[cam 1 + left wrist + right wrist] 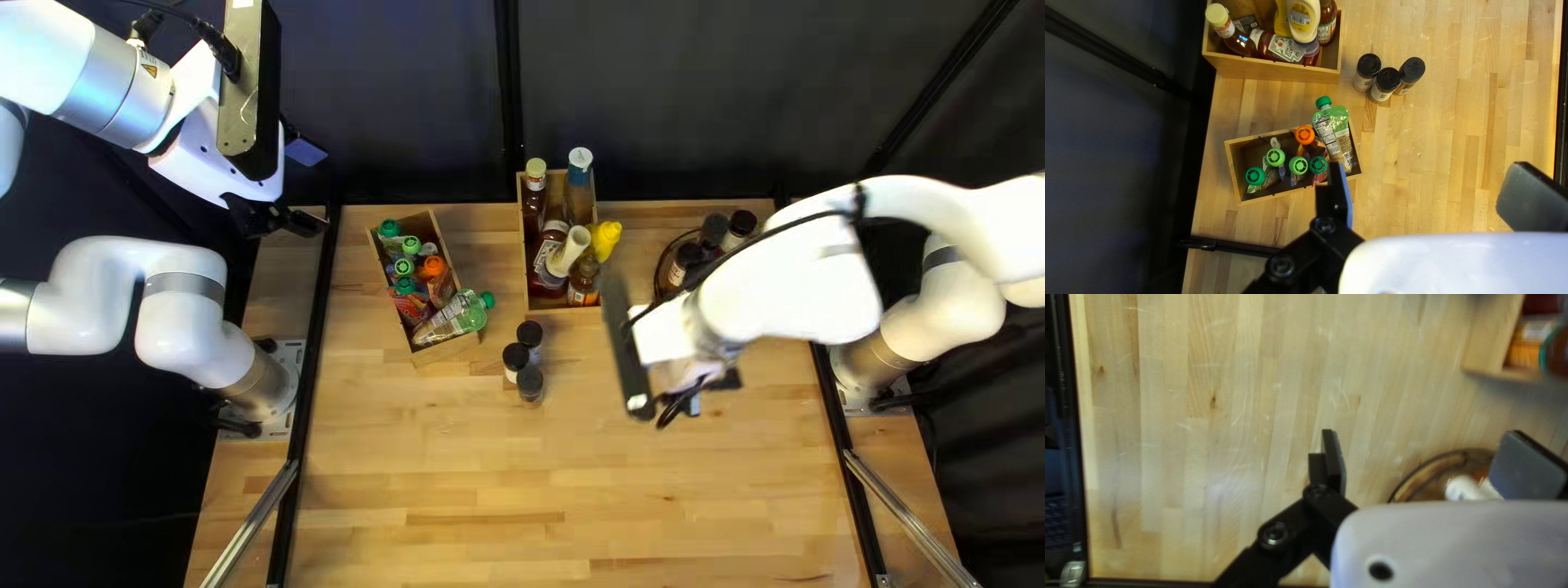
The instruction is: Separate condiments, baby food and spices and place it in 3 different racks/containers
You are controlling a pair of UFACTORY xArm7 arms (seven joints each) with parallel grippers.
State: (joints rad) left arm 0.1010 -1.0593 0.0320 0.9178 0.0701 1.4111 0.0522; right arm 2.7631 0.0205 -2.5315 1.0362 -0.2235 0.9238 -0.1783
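Light wooden planks form the surface of the table, and a dark curtain hangs behind its far edge. At the left of the top left view, a wooden box contains baby food pouches with green and orange caps; one green-capped pouch lies slanted at the end of the box, its cap projecting past the side wall. A second wooden box, near the middle of the far edge, contains the condiment bottles, including a blue-capped bottle and a yellow bottle tilted over the side. Three dark-capped spice jars stand upright in a close cluster on the table, between the boxes and toward the near edge. Further spice jars are located in a round tray, partly hidden by the right arm. Left gripper: raised over the far left corner, fingers apart. Right gripper: positioned above the table near the round tray, fingers apart, one finger overlapping the tray in the right wrist view.
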